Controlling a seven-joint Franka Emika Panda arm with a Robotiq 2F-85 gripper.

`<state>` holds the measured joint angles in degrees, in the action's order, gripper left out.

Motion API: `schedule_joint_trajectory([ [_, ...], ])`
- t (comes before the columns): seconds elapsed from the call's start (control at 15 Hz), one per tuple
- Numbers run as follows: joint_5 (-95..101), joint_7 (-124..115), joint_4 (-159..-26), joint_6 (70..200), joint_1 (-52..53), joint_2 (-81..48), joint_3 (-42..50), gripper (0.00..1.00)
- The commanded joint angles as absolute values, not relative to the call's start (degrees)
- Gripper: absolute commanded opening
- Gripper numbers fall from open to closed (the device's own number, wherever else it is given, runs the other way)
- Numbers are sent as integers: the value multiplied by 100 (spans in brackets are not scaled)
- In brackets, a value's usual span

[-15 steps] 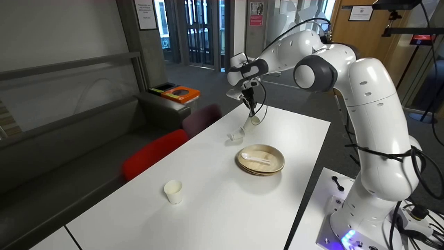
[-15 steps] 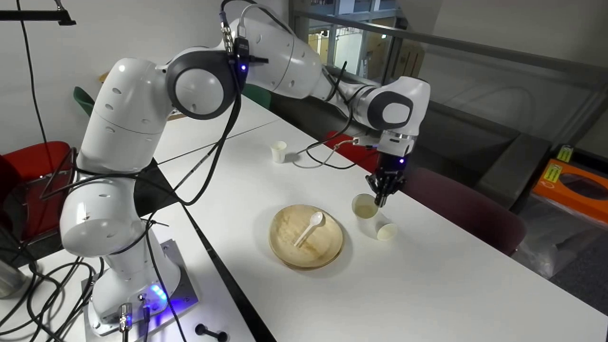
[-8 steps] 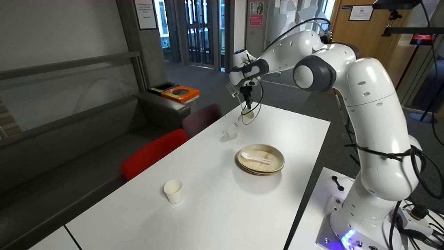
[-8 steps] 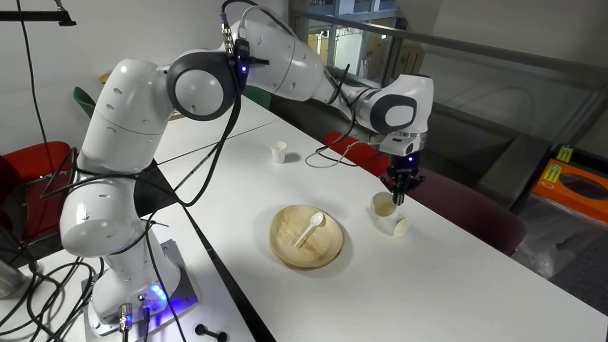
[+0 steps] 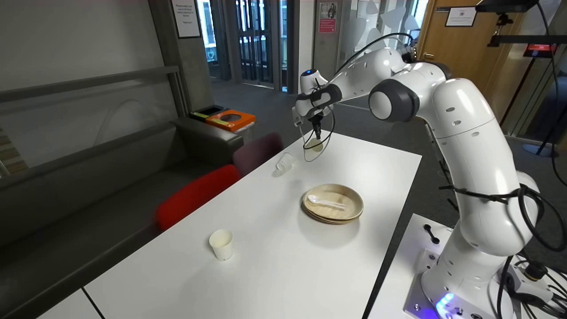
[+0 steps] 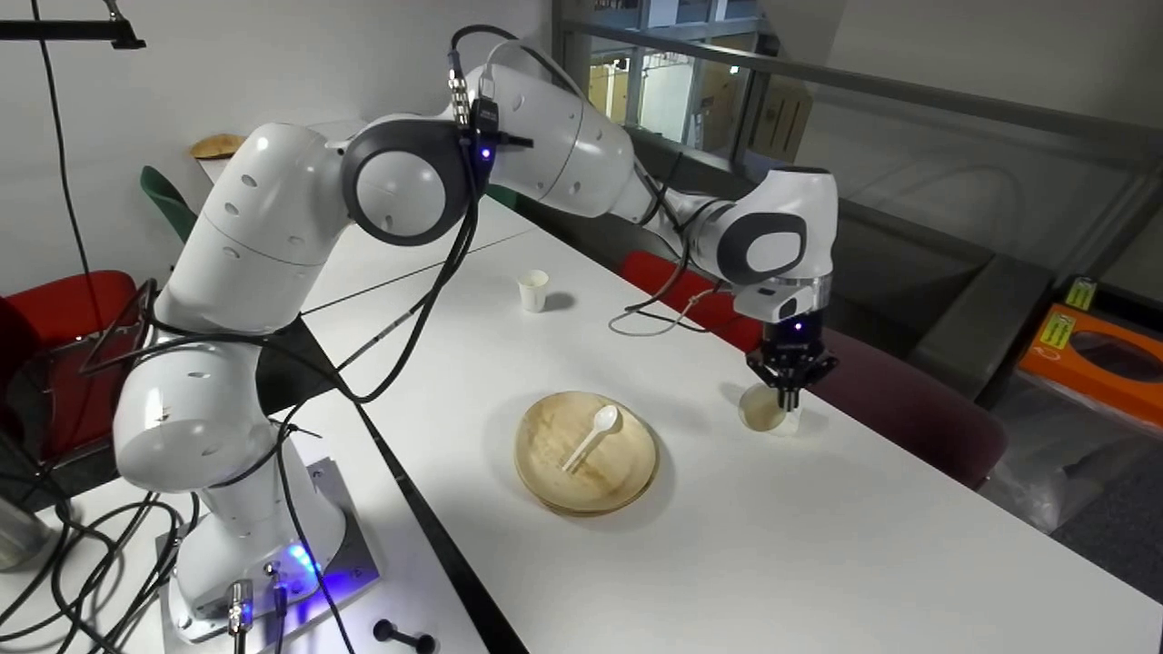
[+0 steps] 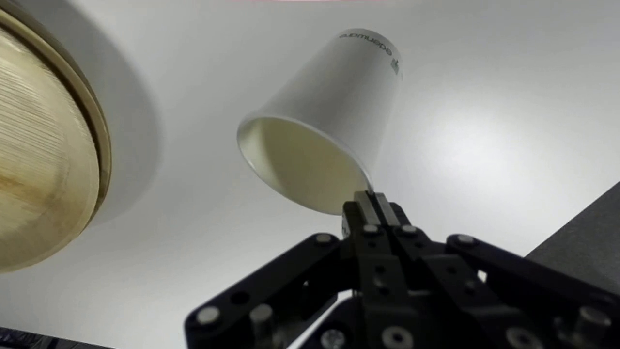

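A white paper cup with printing near its base fills the upper middle of the wrist view (image 7: 339, 92). My gripper (image 7: 372, 198) is shut on its rim, with one finger inside. The cup tilts, its cream inside facing the camera. In both exterior views the gripper (image 5: 318, 135) (image 6: 789, 400) points down above the table, the cup mouth (image 5: 315, 145) (image 6: 761, 409) beside its fingertips. A pale cup shape (image 5: 285, 162) shows to the left in an exterior view; I cannot tell whether it is a second cup. Stacked wooden plates (image 7: 38, 140) lie to the left in the wrist view.
The plates (image 5: 341, 193) (image 6: 550, 427) carry a white spoon (image 5: 315, 199) (image 6: 605, 418). An upright white cup (image 5: 221, 244) (image 6: 533, 291) stands apart. Red (image 5: 197, 195) and maroon (image 6: 890, 400) chairs line the table's sofa side. Cables loop beside the wrist.
The gripper and cup have moved together, rightward in an exterior view and slightly away, and the gripper hangs more upright. The pale cup shape has shifted too. The plates have not moved.
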<state>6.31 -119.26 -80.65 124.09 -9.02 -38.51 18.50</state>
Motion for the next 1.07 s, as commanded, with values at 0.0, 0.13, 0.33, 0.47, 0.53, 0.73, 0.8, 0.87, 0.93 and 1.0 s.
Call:
schedule_joint_trajectory([
  [0.0, 597, -12195, -7831, 12487, -959, -4012, 1885, 0],
  [0.13, 545, -12242, -7734, 12388, -1005, -4069, 1863, 0],
  [0.33, -170, -11703, -7283, 11427, -1441, -4250, 1467, 0],
  [0.47, -600, -11469, -6889, 10785, -1704, -4496, 1331, 0],
  [0.53, -801, -11339, -6679, 10440, -1853, -4623, 1271, 0],
  [0.73, -1318, -11154, -5938, 9280, -2250, -5048, 1150, 0],
  [0.8, -1463, -11127, -5652, 8875, -2395, -5200, 1078, 0],
  [0.87, -1612, -11136, -5431, 8497, -2504, -5311, 1016, 0],
  [0.93, -1771, -11175, -5212, 8139, -2608, -5427, 947, 0],
  [1.0, -1941, -11244, -5008, 7795, -2703, -5535, 870, 0],
])
